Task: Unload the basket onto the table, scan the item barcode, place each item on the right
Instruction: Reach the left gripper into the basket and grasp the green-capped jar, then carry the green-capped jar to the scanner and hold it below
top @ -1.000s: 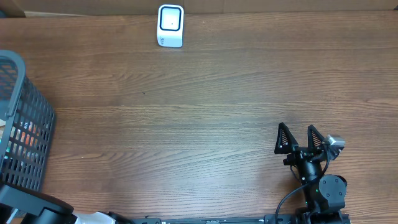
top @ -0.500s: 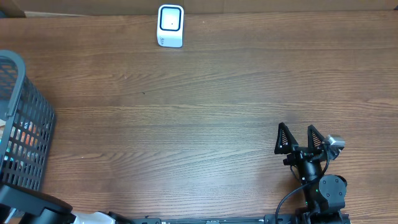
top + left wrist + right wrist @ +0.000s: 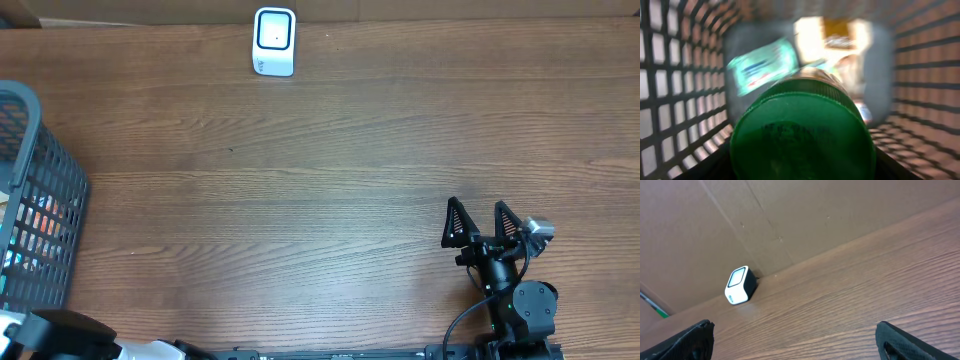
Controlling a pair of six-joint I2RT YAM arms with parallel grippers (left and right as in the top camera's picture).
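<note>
Nothing is scanned yet: a green-capped bottle (image 3: pixel 802 132) is seen between the left jaws, inside the basket (image 3: pixel 675 75), grip undeterminable; the right jaws are held wide, the scanner (image 3: pixel 740 286) well ahead of them.

scanner (image 3: pixel 274 41): one is counted | mesh basket (image 3: pixel 50 210): one is counted | green-capped bottle (image 3: pixel 802 132): one is seen | packets (image 3: pixel 765 65): at least two are made out, blurred | right gripper (image 3: pixel 476 208): one is seen, two fingers | surface (image 3: pixel 350 180): one is counted
</note>
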